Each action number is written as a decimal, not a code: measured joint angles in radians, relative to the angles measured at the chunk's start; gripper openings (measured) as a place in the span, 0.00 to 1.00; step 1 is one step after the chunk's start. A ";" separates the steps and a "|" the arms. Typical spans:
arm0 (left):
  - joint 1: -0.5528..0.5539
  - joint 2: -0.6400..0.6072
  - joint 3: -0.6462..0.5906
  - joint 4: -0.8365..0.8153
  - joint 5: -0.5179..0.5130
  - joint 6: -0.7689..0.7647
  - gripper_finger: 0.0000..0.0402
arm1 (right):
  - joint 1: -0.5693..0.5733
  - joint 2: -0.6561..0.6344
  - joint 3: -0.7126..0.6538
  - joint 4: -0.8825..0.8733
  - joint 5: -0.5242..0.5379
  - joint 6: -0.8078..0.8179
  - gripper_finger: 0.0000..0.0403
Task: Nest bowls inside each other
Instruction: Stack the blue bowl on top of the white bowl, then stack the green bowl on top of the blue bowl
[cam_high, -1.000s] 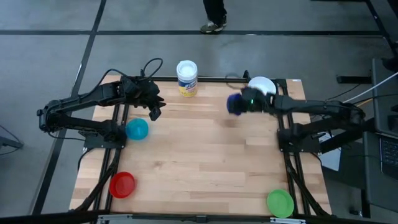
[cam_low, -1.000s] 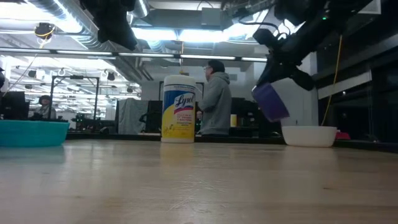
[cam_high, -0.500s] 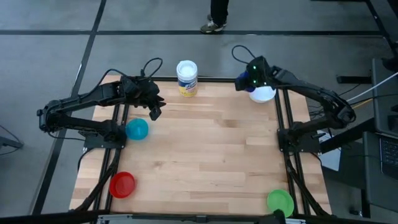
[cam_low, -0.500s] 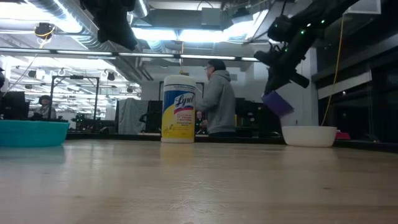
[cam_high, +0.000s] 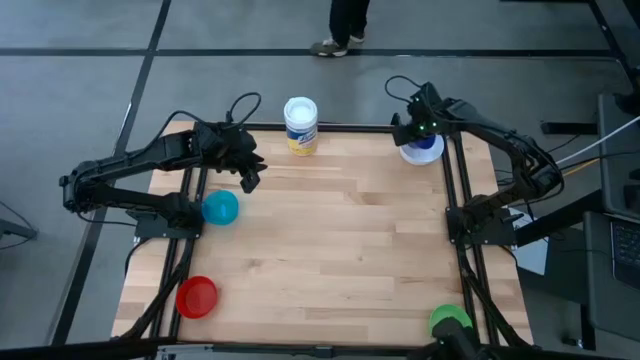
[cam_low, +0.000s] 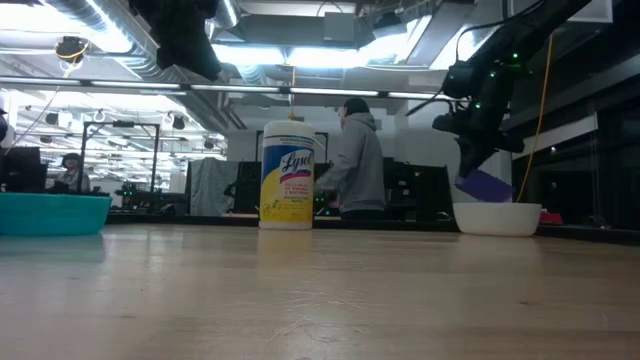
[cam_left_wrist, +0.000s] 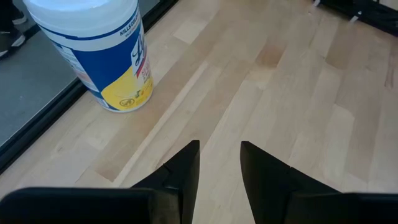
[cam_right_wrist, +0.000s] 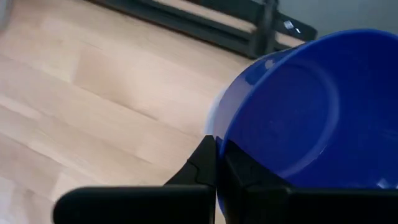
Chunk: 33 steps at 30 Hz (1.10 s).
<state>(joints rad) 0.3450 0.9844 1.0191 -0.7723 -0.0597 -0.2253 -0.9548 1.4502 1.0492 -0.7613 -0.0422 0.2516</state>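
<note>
With the right claw (cam_low: 478, 165) clamped on the rim of the dark blue bowl (cam_low: 486, 185), held tilted just above the white bowl (cam_low: 497, 219) at the counter's (cam_high: 330, 240) far right corner, release probably seats it crooked; the left claw (cam_left_wrist: 219, 163) hovers parted, empty.

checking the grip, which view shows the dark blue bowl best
The right wrist view: the dark blue bowl fills the right of the picture, its rim pinched in the right gripper. The low view shows it tilted over the white bowl; the high view shows only a blue patch; the left wrist view misses it.
</note>
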 joint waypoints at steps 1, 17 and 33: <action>0.000 0.000 0.000 0.000 0.000 0.000 0.28 | -0.010 0.000 0.000 -0.020 0.000 -0.014 0.00; 0.000 0.000 0.000 0.021 -0.018 0.000 0.28 | -0.081 0.025 0.000 -0.093 -0.004 -0.103 0.00; 0.014 0.000 0.000 0.021 -0.018 0.001 0.28 | -0.078 0.060 0.047 -0.065 0.007 -0.125 0.45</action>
<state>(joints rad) 0.3591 0.9844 1.0191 -0.7517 -0.0780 -0.2241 -1.0330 1.5105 1.0958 -0.8267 -0.0347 0.1268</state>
